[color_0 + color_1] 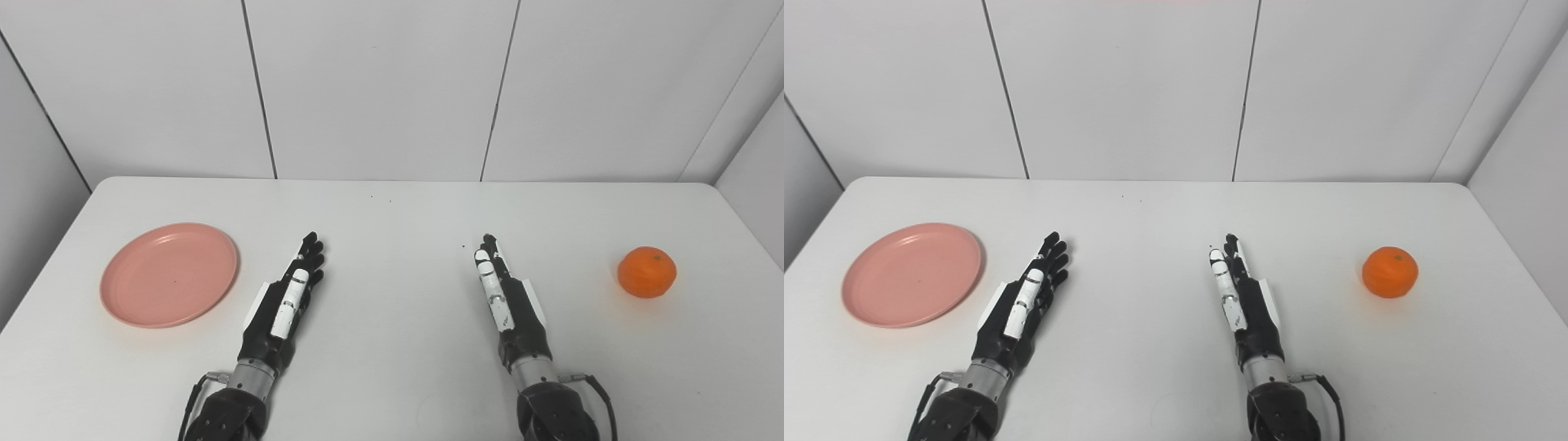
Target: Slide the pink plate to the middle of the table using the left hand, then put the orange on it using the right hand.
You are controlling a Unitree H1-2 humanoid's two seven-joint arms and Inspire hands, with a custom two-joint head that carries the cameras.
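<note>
Left hand [285, 300] and right hand [508, 294]: flat on worktop [392, 343], fingers extended, holding nothing (no legible markings). Pink plate [169, 274] left of left hand; orange [647, 272] far right.

pink plate [169, 275] left, orange [647, 272] right, hands empty
</note>
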